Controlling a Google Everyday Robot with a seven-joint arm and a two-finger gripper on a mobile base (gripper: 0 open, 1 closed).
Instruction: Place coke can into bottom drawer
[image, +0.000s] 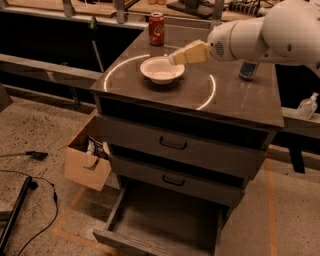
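The red coke can (156, 28) stands upright at the far left corner of the cabinet top (235, 97). The bottom drawer (160, 220) is pulled out, and its flat grey inside shows nothing in it. My gripper (175, 58) hangs over the cabinet top above the right rim of a white bowl (161, 70). It is to the right of the can and nearer the front, apart from it. The white arm reaches in from the upper right.
A blue-and-silver slim can (248, 70) stands at the back right of the top, partly behind the arm. Two upper drawers with black handles (172, 145) are shut. An open cardboard box (87, 160) sits on the floor left of the cabinet. Cables lie at the lower left.
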